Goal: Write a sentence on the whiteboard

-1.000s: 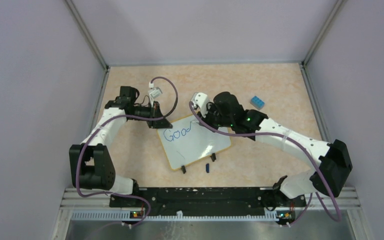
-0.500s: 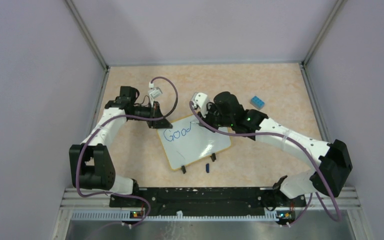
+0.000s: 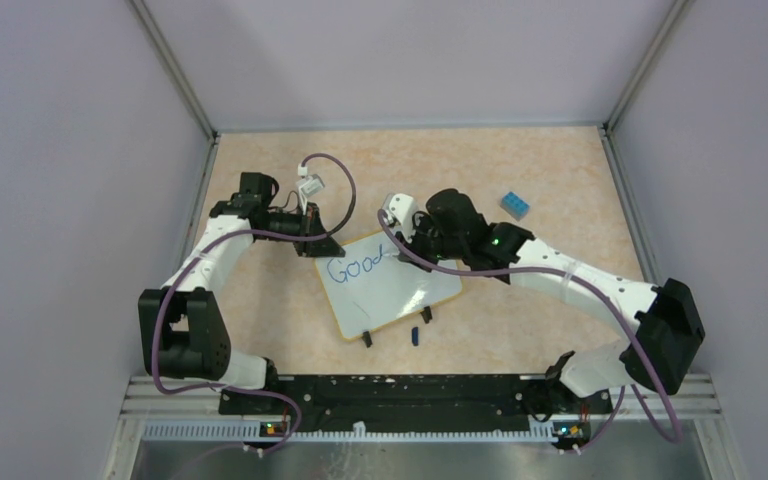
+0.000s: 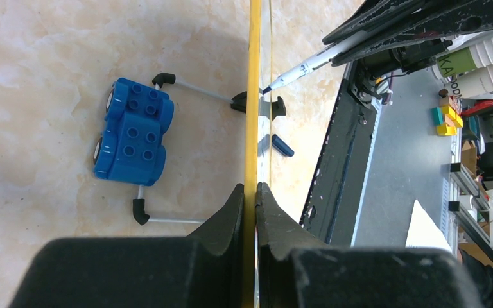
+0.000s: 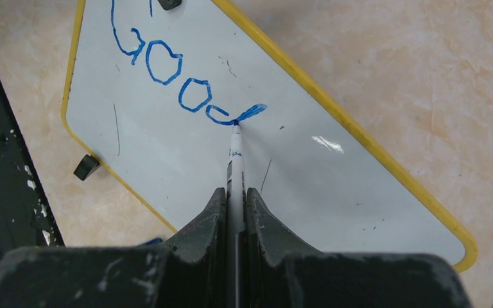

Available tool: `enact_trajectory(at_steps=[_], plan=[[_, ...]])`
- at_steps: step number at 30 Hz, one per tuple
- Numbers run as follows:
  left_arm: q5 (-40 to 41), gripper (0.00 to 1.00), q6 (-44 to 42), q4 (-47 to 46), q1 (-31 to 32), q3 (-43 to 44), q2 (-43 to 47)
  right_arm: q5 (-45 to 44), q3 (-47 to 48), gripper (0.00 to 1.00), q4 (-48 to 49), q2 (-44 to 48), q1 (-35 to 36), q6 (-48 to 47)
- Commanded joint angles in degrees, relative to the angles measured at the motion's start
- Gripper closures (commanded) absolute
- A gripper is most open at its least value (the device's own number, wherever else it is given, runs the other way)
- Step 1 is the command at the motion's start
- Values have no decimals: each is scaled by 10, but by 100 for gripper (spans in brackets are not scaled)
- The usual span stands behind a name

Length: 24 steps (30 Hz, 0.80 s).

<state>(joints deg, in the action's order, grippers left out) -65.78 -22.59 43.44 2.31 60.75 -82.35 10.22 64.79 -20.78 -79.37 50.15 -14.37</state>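
The whiteboard (image 3: 392, 292), white with a yellow rim, lies tilted at mid table. On it, the sentence (image 3: 353, 268) in blue reads "Good" (image 5: 165, 65). My left gripper (image 3: 324, 244) is shut on the board's far left corner. In the left wrist view the rim (image 4: 254, 90) runs edge-on between the jaws of the left gripper (image 4: 255, 188). My right gripper (image 3: 398, 238) is shut on a white marker (image 5: 235, 160). The marker's tip touches the stem of the last letter. In the right wrist view the right gripper (image 5: 235, 192) pinches the marker's barrel.
A blue block (image 3: 516, 206) sits at the far right, apart from the board. A small blue cap (image 3: 414, 335) lies near the board's two black clip feet (image 3: 366, 338). Grey walls enclose the table, and a black rail (image 3: 410, 390) runs along its near edge.
My right gripper has shifted slightly toward the near side with the marker. The left arm and the board have not moved.
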Motion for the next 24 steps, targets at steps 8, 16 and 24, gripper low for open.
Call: enact_trajectory(at_steps=[8, 16, 24], plan=[[29, 100, -10, -5, -2, 4, 3, -2, -16, 100, 0, 13, 6, 0], [28, 100, -9, -5, -2, 4, 3, 3, -15, 100, -10, 20, 9, -2], [28, 100, -11, -5, -2, 4, 4, 35, 20, 100, -24, 48, 8, 3]])
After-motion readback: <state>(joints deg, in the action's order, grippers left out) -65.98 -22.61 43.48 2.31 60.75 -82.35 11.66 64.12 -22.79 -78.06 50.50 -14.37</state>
